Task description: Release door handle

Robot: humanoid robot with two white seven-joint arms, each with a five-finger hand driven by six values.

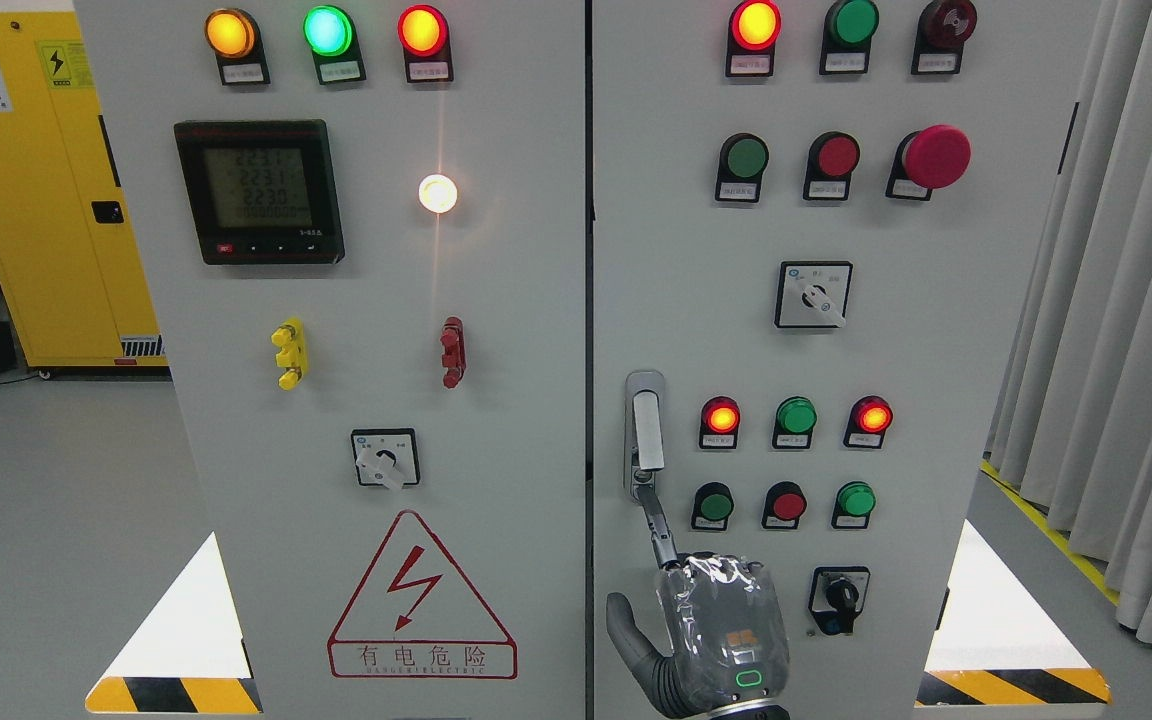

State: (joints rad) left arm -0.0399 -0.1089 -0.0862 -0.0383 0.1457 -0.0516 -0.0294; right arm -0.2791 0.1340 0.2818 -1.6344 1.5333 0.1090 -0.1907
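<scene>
Below door handle [645, 432] | right hand [721, 640], fingers' state unclear | sign [422, 600] reads 有电危险

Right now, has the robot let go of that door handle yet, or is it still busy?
Nearly done, it seems. The door handle stands out from its recess at the lower end and the door looks closed. One hand, low on the right door, reaches a finger up to the handle's lower end. Left: pulling fully clear.
</scene>
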